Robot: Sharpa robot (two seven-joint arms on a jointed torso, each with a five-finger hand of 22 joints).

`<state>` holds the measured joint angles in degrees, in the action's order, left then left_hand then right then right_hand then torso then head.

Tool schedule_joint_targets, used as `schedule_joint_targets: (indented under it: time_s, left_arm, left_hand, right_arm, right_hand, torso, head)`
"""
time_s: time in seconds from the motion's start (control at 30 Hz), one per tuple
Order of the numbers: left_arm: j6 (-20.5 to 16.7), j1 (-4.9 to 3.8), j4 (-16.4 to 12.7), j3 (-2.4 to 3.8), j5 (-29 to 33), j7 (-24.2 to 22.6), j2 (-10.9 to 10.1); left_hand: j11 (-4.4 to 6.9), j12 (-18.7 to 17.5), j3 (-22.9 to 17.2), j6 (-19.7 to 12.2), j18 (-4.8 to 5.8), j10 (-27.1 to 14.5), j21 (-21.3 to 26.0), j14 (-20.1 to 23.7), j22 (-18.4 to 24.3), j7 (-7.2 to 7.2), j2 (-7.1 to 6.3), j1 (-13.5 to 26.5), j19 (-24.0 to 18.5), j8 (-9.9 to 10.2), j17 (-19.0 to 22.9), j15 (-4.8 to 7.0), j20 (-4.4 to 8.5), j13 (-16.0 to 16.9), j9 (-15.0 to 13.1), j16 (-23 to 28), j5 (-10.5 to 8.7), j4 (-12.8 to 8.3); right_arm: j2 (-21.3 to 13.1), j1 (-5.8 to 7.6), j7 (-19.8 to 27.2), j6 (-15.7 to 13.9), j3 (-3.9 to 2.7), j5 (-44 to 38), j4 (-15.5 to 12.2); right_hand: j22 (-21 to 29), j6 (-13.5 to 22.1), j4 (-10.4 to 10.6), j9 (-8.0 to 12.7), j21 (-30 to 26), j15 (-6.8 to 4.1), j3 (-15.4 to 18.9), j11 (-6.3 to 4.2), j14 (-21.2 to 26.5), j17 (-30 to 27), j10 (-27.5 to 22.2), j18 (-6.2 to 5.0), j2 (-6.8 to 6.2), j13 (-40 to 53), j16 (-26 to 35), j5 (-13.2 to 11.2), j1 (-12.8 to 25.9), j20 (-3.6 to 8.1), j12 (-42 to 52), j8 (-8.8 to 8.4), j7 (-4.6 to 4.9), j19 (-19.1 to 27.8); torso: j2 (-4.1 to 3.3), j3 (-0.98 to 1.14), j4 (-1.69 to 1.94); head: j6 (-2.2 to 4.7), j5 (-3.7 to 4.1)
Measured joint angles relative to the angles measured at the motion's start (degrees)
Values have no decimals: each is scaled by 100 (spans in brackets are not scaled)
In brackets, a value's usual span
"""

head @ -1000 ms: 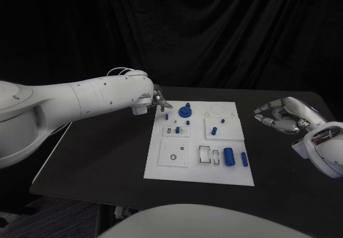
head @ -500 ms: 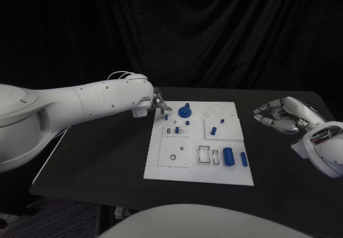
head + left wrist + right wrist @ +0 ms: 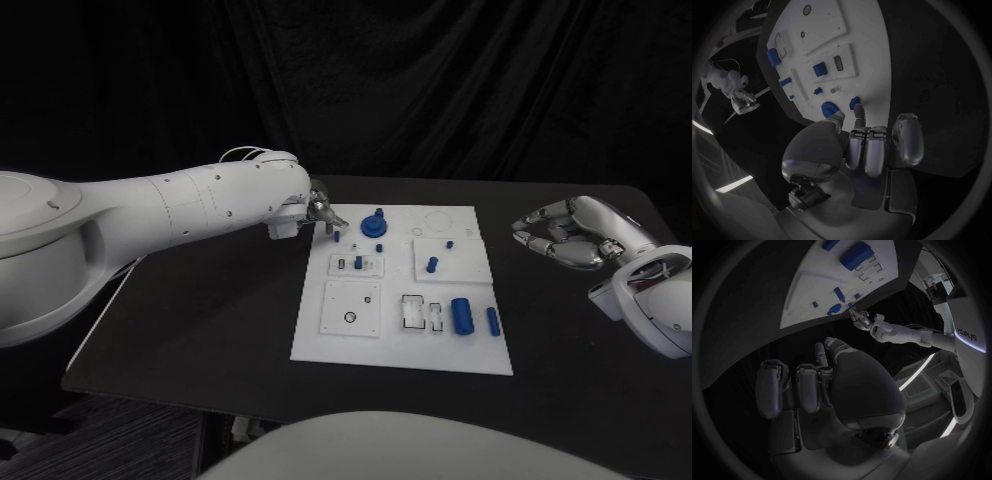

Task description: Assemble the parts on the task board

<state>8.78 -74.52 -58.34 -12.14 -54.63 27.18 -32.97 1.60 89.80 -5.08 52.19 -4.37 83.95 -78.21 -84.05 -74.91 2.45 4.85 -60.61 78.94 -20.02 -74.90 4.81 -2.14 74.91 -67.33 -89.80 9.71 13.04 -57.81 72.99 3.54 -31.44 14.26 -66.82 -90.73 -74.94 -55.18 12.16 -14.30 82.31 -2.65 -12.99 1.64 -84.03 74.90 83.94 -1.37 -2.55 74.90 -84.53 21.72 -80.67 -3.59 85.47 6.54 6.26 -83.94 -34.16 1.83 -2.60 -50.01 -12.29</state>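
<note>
The white task board (image 3: 346,340) lies mid-table. At its far left end stand a round blue part with a peg (image 3: 375,227) and a small blue peg (image 3: 336,237). My left hand (image 3: 320,211) hovers over that corner. In the left wrist view the left hand (image 3: 870,150) has thumb and a fingertip (image 3: 859,113) slightly apart, just short of the small peg (image 3: 853,103), with nothing held. A big blue cylinder (image 3: 462,315) and a slim one (image 3: 492,321) lie at the board's near right. My right hand (image 3: 567,235) hangs right of the board, fingers curled in on nothing.
More small blue parts sit in the middle plates (image 3: 431,265), and an empty ring hole (image 3: 351,318) and slots (image 3: 414,312) lie nearer me. Black table surrounds the board; its left edge (image 3: 108,310) passes under my left arm.
My left arm has shifted slightly, the hand settling a touch lower over the board's far left corner. The right hand and the parts have not moved.
</note>
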Motion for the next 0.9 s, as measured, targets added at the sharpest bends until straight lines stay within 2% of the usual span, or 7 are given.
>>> schedule_joint_targets:
  time_s: [0.5, 0.57, 0.73, 0.8, 0.9]
  left_arm:
    - [35, 68, 26, 0, 49, 0, 21]
    - [32, 80, 28, 0, 52, 1, 26]
    - [23, 93, 38, 0, 56, 1, 34]
    - [19, 97, 42, 0, 58, 2, 36]
    - [14, 106, 43, 0, 59, 2, 42]
  left_hand:
    - [0, 0, 0, 0, 0, 0, 22, 21, 0, 0, 0, 0, 0, 22, 0, -21, 0, 0, -1, 0, 0, 0]
    - [0, 0, 16, 0, 0, 0, 43, 21, 0, 0, 31, -31, 0, 23, 0, -21, 0, 0, 6, 0, 12, -16]
    - [0, 0, -9, 0, 0, 0, 48, 21, 1, 0, 0, -62, 0, 50, 0, -21, 0, 0, 6, 0, 28, -41]
    - [0, 0, -25, 0, 0, 0, 48, 21, 1, 0, 30, -91, 0, 50, 0, -21, 0, 0, 6, 0, 46, -57]
    - [0, 0, -26, -21, 0, 0, 48, 19, 1, 21, -7, -131, 0, 89, 0, -23, 0, 0, 6, 0, 56, -89]
  right_arm:
    - [11, 0, -2, 42, 0, 5, 19]
    - [10, 0, -3, 49, 0, 6, 19]
    - [6, 0, -4, 62, 0, 7, 18]
    - [5, -1, -5, 68, 0, 7, 15]
    - [8, -1, -5, 77, 0, 7, 14]
  right_hand:
    - [1, 0, -16, 5, 0, 0, -16, 0, 0, 0, 0, 0, 23, 4, 0, 23, -23, 0, 0, -22, 0, 0]
    - [1, 0, -16, 5, 0, 0, -16, 0, 0, 0, 0, 0, 23, 4, 0, 23, -23, 0, 0, -22, 0, 0]
    - [1, 0, -16, 5, 0, 0, -15, 0, 0, 0, 0, 0, 23, 4, 22, 23, -23, 0, 0, -22, 0, 0]
    - [1, 0, -16, 11, 0, 0, -15, 0, 0, 0, 0, 0, 23, 4, 22, 23, -23, 0, 0, -22, 0, 0]
    - [2, 0, -16, 12, 0, 0, -15, 0, 0, 0, 0, 0, 23, 3, 22, 23, -23, 0, 0, -22, 0, 0]
  torso:
    - [-1, -2, 1]
    - [-2, -2, -1]
    - [-3, -2, -2]
    - [-5, -2, -2]
    - [-8, -2, -3]
  head:
    - [0, 4]
    - [0, 9]
    - [0, 19]
    - [0, 22]
    - [0, 22]
